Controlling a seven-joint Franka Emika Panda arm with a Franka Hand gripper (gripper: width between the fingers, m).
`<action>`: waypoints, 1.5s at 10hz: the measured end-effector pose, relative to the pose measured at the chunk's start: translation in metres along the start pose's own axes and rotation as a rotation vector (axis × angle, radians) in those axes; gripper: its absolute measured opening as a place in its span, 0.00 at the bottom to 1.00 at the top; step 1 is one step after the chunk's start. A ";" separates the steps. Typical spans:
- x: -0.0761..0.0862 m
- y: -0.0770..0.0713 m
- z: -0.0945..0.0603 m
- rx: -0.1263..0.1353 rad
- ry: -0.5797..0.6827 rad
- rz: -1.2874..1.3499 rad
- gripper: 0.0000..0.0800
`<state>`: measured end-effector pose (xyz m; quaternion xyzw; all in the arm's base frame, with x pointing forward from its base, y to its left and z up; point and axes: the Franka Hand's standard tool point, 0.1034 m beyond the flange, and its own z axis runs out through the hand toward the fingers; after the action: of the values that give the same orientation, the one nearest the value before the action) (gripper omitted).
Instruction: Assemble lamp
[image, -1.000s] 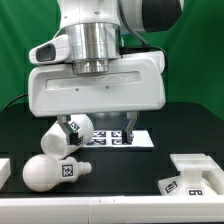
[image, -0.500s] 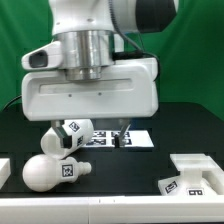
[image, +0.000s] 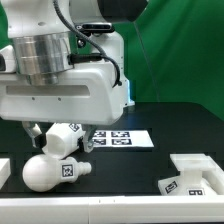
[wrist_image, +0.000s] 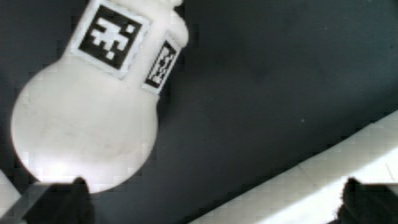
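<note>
Sideways lies the bulb (image: 42, 173), neck toward the exterior view's right, with the gripper (wrist_image: 214, 200) spread wide.

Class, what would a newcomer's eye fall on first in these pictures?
The big glossy white robot body fills the exterior view's upper left. Just below it sit the tapered shade and the rounded bulb, which dominates the wrist view; the flat base lies apart at the exterior view's lower right.

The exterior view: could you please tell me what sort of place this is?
Probably a robotics lab bench: a green backdrop behind a black table, the marker board lying flat on it, and a white bulb carrying square tags.
</note>
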<state>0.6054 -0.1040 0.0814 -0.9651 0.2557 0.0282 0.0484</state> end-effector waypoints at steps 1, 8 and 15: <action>0.000 0.000 0.000 0.000 0.000 0.000 0.87; 0.017 0.042 0.000 0.094 -0.148 0.148 0.87; -0.017 0.072 0.025 0.146 -0.764 0.319 0.87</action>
<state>0.5540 -0.1553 0.0517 -0.8276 0.3671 0.3729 0.2031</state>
